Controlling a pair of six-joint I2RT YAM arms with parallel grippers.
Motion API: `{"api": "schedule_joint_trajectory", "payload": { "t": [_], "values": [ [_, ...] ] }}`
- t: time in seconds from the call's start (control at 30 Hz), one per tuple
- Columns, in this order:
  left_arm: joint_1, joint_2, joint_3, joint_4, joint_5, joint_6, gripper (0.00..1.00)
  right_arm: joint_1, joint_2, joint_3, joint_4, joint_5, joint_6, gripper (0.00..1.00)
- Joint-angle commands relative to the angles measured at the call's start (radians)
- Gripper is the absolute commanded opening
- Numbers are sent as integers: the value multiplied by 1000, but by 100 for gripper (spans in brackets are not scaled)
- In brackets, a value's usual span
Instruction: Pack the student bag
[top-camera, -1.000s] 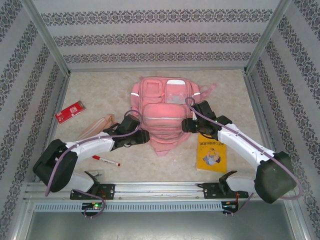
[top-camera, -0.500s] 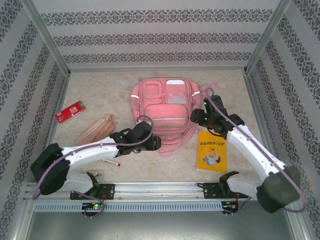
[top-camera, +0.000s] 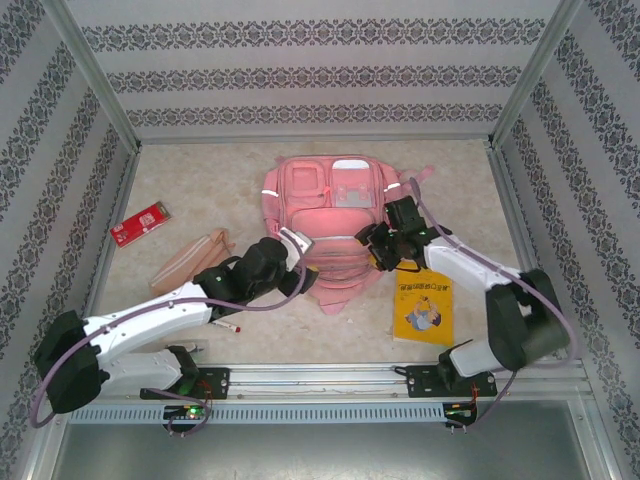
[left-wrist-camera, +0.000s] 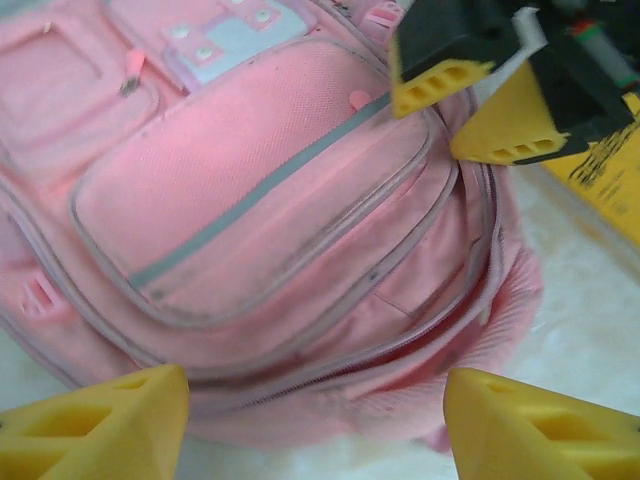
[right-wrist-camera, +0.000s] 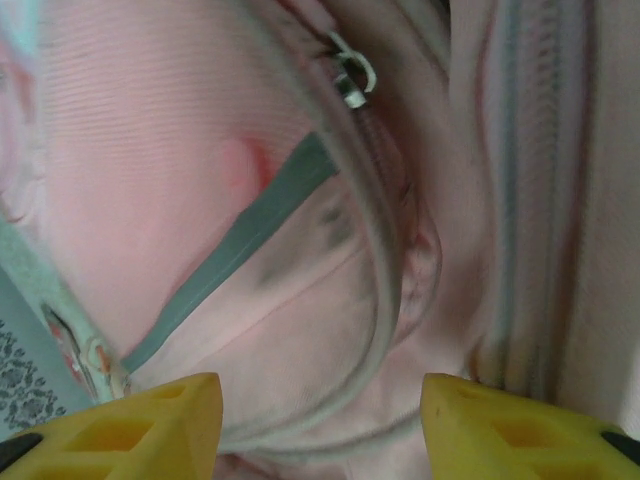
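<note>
The student bag (top-camera: 330, 212) lies flat in the middle of the table, front pockets up, a pink backpack with grey reflective strips. My left gripper (top-camera: 298, 246) hovers at its near left part, open; in the left wrist view the yellow fingers (left-wrist-camera: 100, 425) stand wide apart over the main zip (left-wrist-camera: 400, 345), gripping nothing. My right gripper (top-camera: 376, 246) is at the bag's near right side, open. Its fingertips (right-wrist-camera: 130, 430) straddle the curved seam of a front pocket, and a metal zip pull (right-wrist-camera: 352, 80) lies beyond them. The right gripper (left-wrist-camera: 468, 108) also appears from the left wrist.
A yellow book (top-camera: 425, 305) lies right of the bag, partly under the right arm. A tan pencil case (top-camera: 190, 257) and a red card (top-camera: 140, 223) lie to the left. A red pen (top-camera: 228, 326) pokes out from under the left arm. Patterned walls enclose the table.
My left gripper has moved forward and right onto the bag's near end and opened wider. My right gripper turned, staying at the bag's right side.
</note>
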Motion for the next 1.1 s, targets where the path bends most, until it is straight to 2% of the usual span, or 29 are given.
{"api": "schedule_joint_trajectory", "payload": {
  "t": [0.0,0.03,0.1,0.13,0.2,0.27,0.33,0.4,0.53,0.57,0.6,0.63,0.67,0.83,0.93,0.97,1.03,1.07],
  "values": [
    [27,42,-1,129,-7,294,68,17,84,19,98,-58,96,53],
    [36,52,-4,146,20,307,69,15,103,26,101,-60,93,46],
    [39,67,-9,176,76,373,69,1,115,35,143,-98,78,18],
    [41,69,-8,178,99,412,69,0,101,42,143,-108,76,11],
    [59,74,8,172,128,470,69,9,39,63,103,-74,40,6],
    [123,81,50,129,222,483,69,14,-21,93,32,-38,0,0],
    [190,98,101,85,350,486,69,13,-56,113,10,-42,-25,0],
    [210,122,142,61,377,543,69,10,-65,130,12,-83,-35,0],
    [216,195,223,-14,408,739,72,-2,-64,176,31,-165,-7,0],
    [216,218,238,-27,411,770,74,-4,-68,182,48,-172,12,0],
    [216,238,250,-37,416,805,84,-7,-73,187,62,-177,32,0],
    [215,255,255,-29,407,820,97,-9,-74,192,74,-182,47,0],
    [217,274,256,2,375,816,99,-12,-74,200,83,-190,59,0],
    [235,399,334,38,284,813,99,-15,-74,220,113,-233,108,0],
    [236,445,363,-3,336,854,95,-19,-75,221,128,-250,128,0],
    [238,456,365,9,343,843,90,-21,-77,219,132,-251,133,0],
    [244,473,370,28,333,835,63,-24,-79,224,141,-261,139,0],
    [247,481,378,34,319,830,46,-25,-80,227,141,-266,136,0]
  ]
}}
